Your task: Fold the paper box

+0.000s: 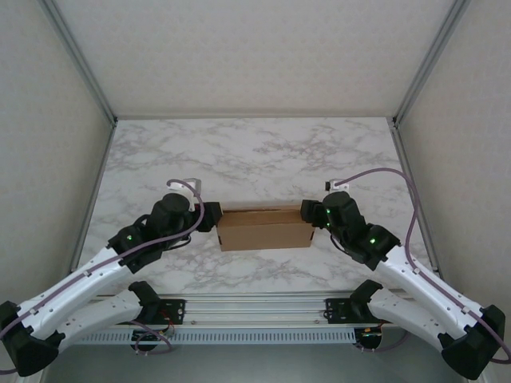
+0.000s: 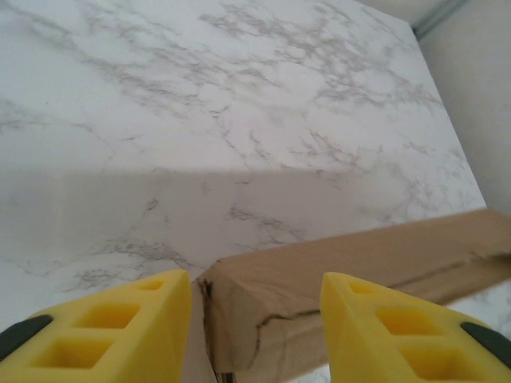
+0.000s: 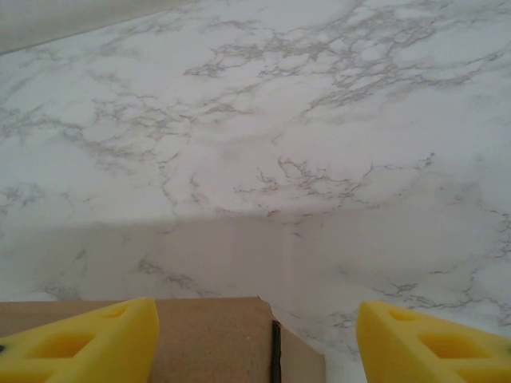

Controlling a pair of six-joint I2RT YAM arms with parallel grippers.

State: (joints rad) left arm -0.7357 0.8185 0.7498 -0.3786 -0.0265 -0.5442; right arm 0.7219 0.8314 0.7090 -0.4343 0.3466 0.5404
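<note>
Nearly folded: cardboard box (image 1: 263, 227), a pincer at each end.
It lies on the table (image 1: 263, 152) between my two pincers, already a shallow closed shape. My left pincer (image 2: 254, 279) is part open astride the left end corner, with no sure grip. My right pincer (image 3: 255, 307) is part open and empty over the right end. The left end seam looks crumpled and gaping, so I judge the end flaps need tucking.

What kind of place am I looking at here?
Probably a robot test booth: a marble-pattern table walled by pale panels on metal framing, with the paper box between left arm and right arm.
</note>
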